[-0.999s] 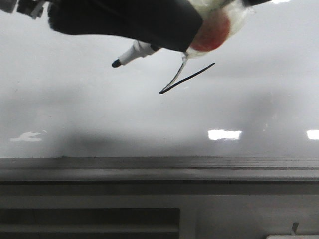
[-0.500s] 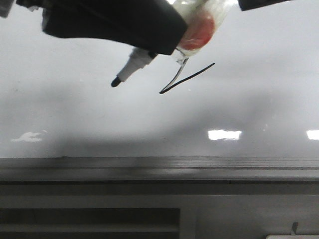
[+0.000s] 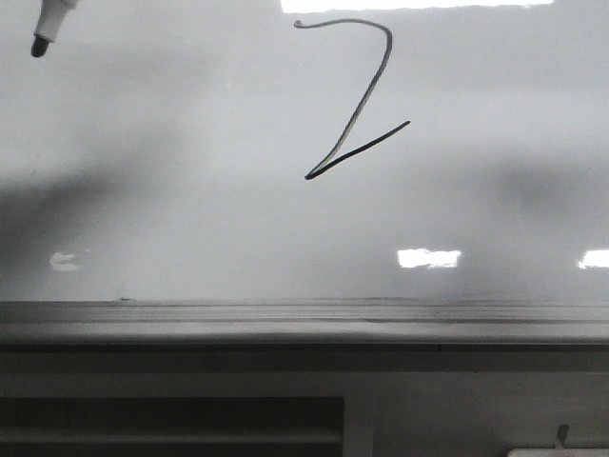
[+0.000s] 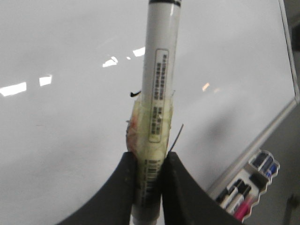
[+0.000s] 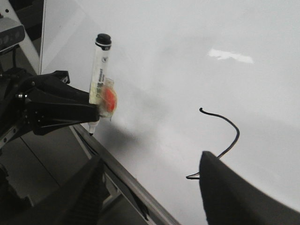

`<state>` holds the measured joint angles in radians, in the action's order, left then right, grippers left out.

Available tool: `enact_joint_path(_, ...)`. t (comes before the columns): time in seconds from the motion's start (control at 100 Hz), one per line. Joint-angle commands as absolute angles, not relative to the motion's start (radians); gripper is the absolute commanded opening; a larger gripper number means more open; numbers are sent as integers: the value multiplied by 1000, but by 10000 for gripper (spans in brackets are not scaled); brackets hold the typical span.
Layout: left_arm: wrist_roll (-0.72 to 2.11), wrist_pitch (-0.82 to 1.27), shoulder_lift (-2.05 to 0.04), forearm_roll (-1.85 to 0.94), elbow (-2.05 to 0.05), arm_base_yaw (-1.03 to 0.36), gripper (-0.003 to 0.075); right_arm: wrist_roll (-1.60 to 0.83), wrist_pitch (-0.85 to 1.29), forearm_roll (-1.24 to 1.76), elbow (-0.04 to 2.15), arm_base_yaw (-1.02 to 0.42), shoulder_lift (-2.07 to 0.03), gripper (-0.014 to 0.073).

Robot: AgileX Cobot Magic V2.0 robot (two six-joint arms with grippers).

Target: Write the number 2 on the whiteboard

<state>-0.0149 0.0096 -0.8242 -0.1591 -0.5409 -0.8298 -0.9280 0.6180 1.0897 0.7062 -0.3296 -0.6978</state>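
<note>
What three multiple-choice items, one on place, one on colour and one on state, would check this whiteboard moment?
1. Where is the marker tip relative to the number 2 in the front view?
A. On its base stroke
B. Far to its left, near the picture's top corner
C. Below it, on the ledge

2. What colour is the drawn line?
A. Red
B. Blue
C. Black

3. How is the left pincer?
A. Shut on the marker
B. Open, holding nothing
C. Shut on a cloth

Answers: 1 B, the tip sits apart from the figure on the whiteboard. 2 C, the stroke is black. 3 A, both fingers press the marker barrel in the left wrist view.
</note>
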Motion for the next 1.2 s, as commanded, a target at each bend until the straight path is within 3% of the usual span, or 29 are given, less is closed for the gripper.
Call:
enact_joint_path(0.0, -37, -183, -824, -289, -530, -801, -20, -912, 549, 1129, 723, -326, -689, 393)
enact_joint_path(0.32, -37, -384, -1043, -449, -516, -796, -20, -912, 547, 1143, 721, -326, -690, 393)
enact_joint_path(0.71, -32, -418, -1139, -460, -516, -796, -4, -912, 538, 1136, 715, -326, -690, 393)
enact_joint_path(0.78, -32, -418, -1139, -458, -516, -796, 65, -912, 536, 1134, 707, -326, -690, 393)
enact_joint_path(0.979, -29, -377, -1105, -451, -516, -796, 433, -912, 521, 1115, 695, -326, -690, 393)
enact_joint_path(1.099, 12, -319, -1043, -427, -516, -796, 490, -912, 463, 1115, 695, -326, -678, 375)
enact_joint_path(1.189, 66, -264, -964, -397, -516, -796, 489, -912, 412, 1115, 695, -326, -656, 288)
